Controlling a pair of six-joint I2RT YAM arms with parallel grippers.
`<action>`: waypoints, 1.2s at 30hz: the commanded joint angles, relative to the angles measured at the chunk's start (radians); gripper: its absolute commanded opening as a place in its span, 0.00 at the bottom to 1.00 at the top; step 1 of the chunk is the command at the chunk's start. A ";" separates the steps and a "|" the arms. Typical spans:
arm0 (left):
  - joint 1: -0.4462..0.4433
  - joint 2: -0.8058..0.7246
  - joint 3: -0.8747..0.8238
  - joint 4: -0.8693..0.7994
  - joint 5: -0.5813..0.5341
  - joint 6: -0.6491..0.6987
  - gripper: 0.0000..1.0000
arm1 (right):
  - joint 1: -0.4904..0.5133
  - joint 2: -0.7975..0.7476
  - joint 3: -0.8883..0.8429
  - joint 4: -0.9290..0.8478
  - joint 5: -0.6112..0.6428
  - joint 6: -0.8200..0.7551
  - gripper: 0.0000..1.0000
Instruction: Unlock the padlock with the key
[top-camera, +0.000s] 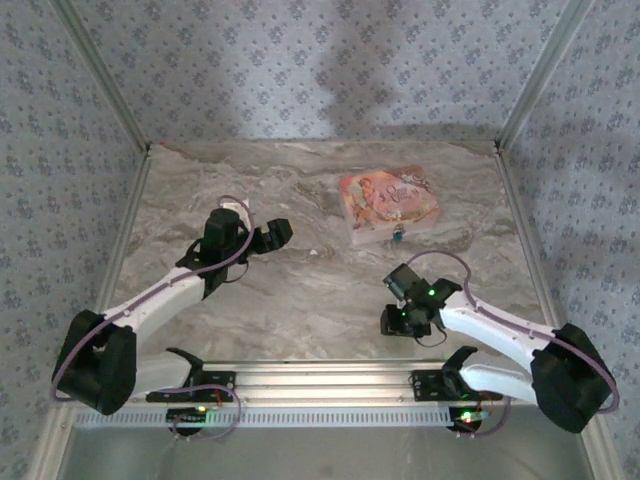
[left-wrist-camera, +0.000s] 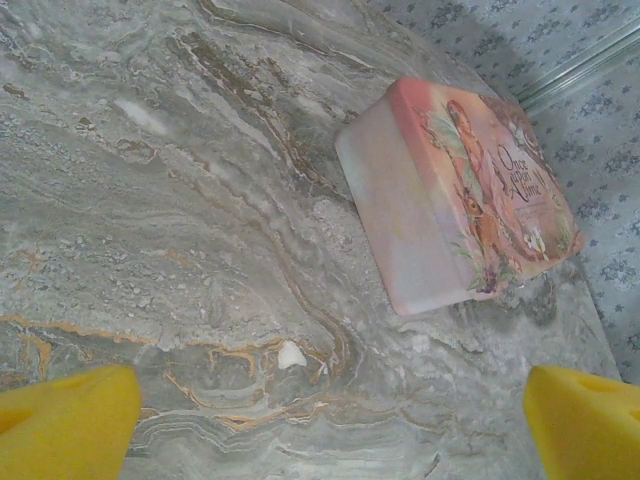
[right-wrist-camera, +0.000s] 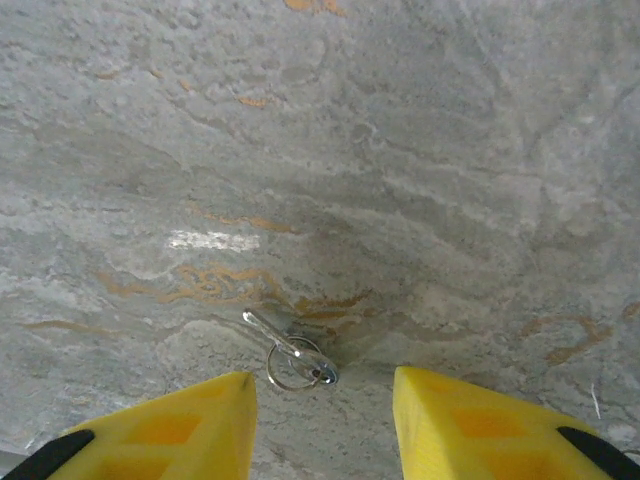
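Note:
The key (right-wrist-camera: 293, 348), a small silvery one on a thin wire ring, lies flat on the marble table (right-wrist-camera: 420, 180). My right gripper (right-wrist-camera: 322, 385) is open just above it; the key sits between the yellow fingertips (right-wrist-camera: 190, 420), closer to the left one and touching neither. In the top view that gripper (top-camera: 402, 283) points down at the table in front of the pink box. The padlock (top-camera: 398, 237), a tiny dark blue thing, rests against the near edge of the box. My left gripper (top-camera: 275, 235) hangs open over bare marble at centre-left, its jaws (left-wrist-camera: 330, 420) wide and empty.
The flat pink illustrated box (top-camera: 388, 205) lies at the back right, and the left wrist view has it (left-wrist-camera: 450, 190) at upper right. A small white fleck (left-wrist-camera: 291, 354) sits on the marble ahead of the left gripper. Metal rails and patterned walls border the table.

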 joint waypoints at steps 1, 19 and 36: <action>-0.005 -0.008 0.024 0.004 -0.012 -0.004 0.98 | 0.010 0.020 0.021 -0.001 0.018 0.022 0.40; -0.006 -0.017 0.019 -0.011 -0.026 0.002 0.98 | 0.052 0.100 0.021 0.052 0.021 0.061 0.20; -0.004 -0.068 0.036 -0.012 0.012 0.001 0.98 | 0.007 -0.094 0.047 0.128 -0.027 -0.118 0.01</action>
